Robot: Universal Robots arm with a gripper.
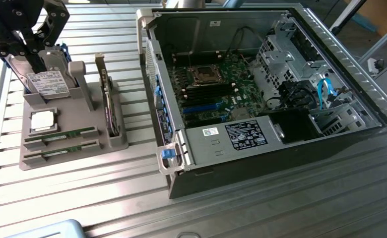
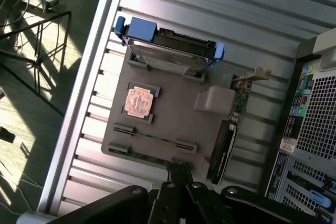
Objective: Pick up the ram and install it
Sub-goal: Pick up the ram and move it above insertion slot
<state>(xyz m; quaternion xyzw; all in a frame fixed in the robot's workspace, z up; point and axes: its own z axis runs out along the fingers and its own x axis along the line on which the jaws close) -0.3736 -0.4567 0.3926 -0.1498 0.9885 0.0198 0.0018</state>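
we note gripper (image 2: 179, 170) jaws pressed together, empty, hanging above grey parts holder (image 1: 68, 162); ram (image 1: 60, 135) and twin stick (image 1: 60, 150) sit edge-up in slots, top edge free for pinching; open pc case (image 1: 246, 171) beside holder, motherboard (image 1: 213, 94) exposed

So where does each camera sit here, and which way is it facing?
Exterior view: high off the arm, looking down across the table at the open computer case and grey parts holder; the hand shows at its upper left, by the hard drive.
Wrist view: on the wrist, looking straight down onto the holder; the dark hand shows.
Shared: holder, hard drive, two ram sticks, case.
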